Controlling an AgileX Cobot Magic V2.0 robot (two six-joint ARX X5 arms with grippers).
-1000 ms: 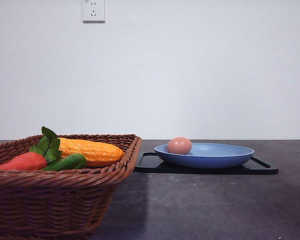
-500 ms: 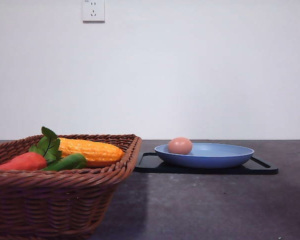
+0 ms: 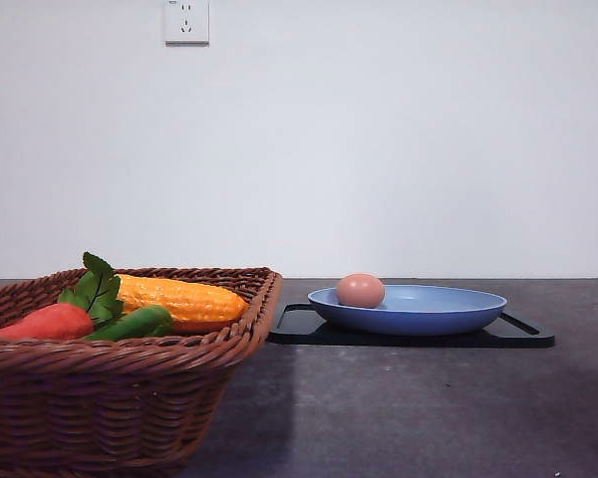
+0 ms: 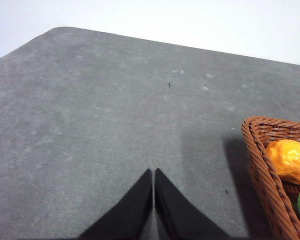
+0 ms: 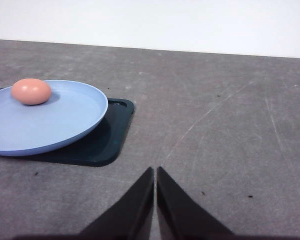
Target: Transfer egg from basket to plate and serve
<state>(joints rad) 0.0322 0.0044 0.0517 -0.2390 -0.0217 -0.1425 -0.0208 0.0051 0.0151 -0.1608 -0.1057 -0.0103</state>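
While nothing is gripped, here's the layout, nearest stuff first:

Left gripper [image 4: 153, 172]: fingers pressed together, holding nothing, over bare grey table [image 4: 90, 125] just beside the basket's rim.
Right gripper [image 5: 155, 171]: same deal, clenched on nothing, over open tabletop with the tray corner near it.
Basket [image 3: 130, 398]: closest to the front camera, at the left; corn cob [image 3: 179, 299], carrot-like vegetable [image 3: 45, 322], a green vegetable [image 3: 135, 323] and leaves [image 3: 95, 284] lie inside.
Open room: clear table in front of and to the right of the tray; narrow gap between basket rim and tray edge.
Black tray [image 3: 523, 334]: flat under the plate, edges poking out on both sides.
Plate [image 3: 429, 311]: light blue, centred on the tray.
Egg [image 3: 360, 290]: on the plate, at its left side near the rim, lying on its side, long axis roughly left-right in the front view.
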